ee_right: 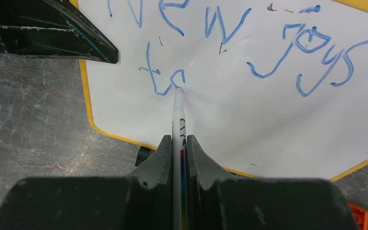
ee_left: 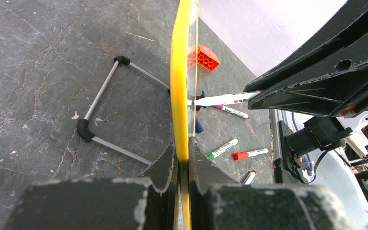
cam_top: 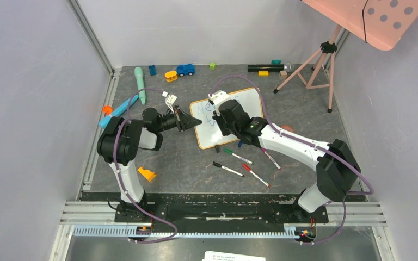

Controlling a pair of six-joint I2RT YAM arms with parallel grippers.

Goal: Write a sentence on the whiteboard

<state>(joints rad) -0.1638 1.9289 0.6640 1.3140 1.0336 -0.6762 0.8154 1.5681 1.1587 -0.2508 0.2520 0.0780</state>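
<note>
right pincer presses marker to the board while left pincer clamps its edge

the right pincer [ee_right: 178, 143] is closed on a marker [ee_right: 178, 108], the white barrel squeezed between both fingers and pointing straight out from them. the marker tip touches the whiteboard [ee_right: 249, 124] at the small "o" of "to". the sentence [ee_right: 220, 28] is in thin blue strokes: "new joys" runs along the upper line, and "to" sits beneath it, near the board's left corner in the right wrist view.

the left pincer [ee_left: 183, 153] is clamped on the board's yellow-orange frame, one finger on each face, so the board shows edge-on in the left wrist view. a thin wire stand [ee_left: 100, 103] with black corner pieces juts from the board's back side onto the counter [cam_top: 185, 157].

from above, the board is near the middle of the counter, between the two arms, with its written face turned towards the right arm. several loose markers [cam_top: 238, 156] lie apart on the counter just in front of the board. an orange brick [ee_left: 207, 57] lies near the board's far end. a pink tripod [cam_top: 315, 65] stands at the far right corner, well apart from the board.
</note>
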